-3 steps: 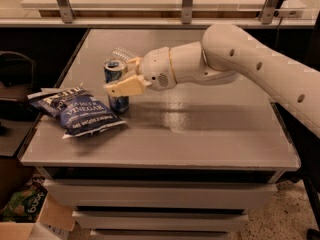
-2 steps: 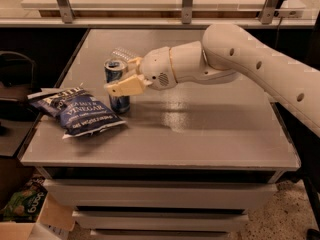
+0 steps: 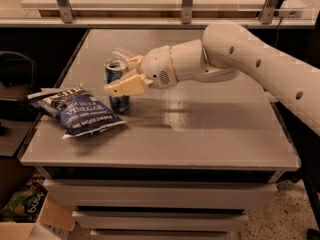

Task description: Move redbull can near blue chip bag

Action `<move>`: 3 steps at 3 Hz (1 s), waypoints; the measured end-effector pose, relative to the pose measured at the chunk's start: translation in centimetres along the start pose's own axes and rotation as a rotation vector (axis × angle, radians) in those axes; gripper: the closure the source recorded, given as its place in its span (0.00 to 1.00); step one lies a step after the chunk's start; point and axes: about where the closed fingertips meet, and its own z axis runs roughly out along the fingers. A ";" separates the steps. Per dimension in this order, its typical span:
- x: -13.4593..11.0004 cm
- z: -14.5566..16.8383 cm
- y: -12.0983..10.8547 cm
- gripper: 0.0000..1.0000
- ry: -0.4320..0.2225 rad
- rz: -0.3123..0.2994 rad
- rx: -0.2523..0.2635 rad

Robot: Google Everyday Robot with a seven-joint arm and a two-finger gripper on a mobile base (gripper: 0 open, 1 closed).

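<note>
The redbull can (image 3: pixel 116 70), blue and silver, stands upright on the grey table (image 3: pixel 200 134) just right of the blue chip bag (image 3: pixel 80 112). The bag lies flat near the table's left front, and its right edge almost touches the can's base. My gripper (image 3: pixel 120 76) reaches in from the right. One tan finger (image 3: pixel 126 86) crosses the can's front and the other (image 3: pixel 135 61) sits behind it, but the jaws are open, not gripping the can.
A clear plastic bottle (image 3: pixel 123 53) lies behind the can, partly hidden by the gripper. My white arm (image 3: pixel 250 59) spans the table's right half. A green bag (image 3: pixel 22 201) and a cardboard box (image 3: pixel 30 228) sit on the floor at lower left.
</note>
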 end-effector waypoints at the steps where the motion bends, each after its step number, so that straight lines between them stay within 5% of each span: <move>1: -0.1 -0.1 -0.1 0.00 0.001 -0.002 -0.007; 3: -0.2 -1.6 -0.3 0.00 0.021 -0.022 -0.009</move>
